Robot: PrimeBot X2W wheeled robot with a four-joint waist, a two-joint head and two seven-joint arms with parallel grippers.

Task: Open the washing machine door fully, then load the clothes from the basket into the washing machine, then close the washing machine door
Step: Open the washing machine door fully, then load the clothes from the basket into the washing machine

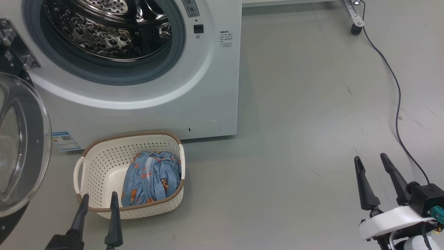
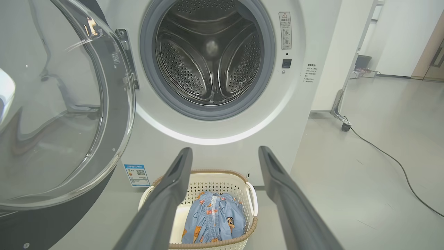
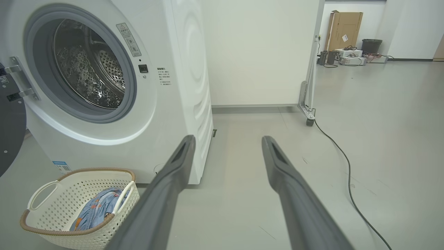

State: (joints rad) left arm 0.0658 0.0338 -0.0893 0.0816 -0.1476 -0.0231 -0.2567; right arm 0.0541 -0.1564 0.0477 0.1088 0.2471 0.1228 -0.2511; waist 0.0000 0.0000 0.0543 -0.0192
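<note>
At our left the washing machine door (image 1: 20,146) hangs open. A blue QR label (image 1: 66,140), its print too small to read, sits low on the washing machine (image 1: 215,86). On the floor (image 1: 295,139) just before its front, the basket (image 1: 100,156) holds the clothes (image 1: 152,178). Our left gripper (image 1: 99,195) and right gripper (image 1: 370,157) both gape empty.

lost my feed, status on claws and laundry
Both open: left claw aimed at basket, right claw empty aside. Washer door open, clothes in basket. Floor cable off the path.
</note>
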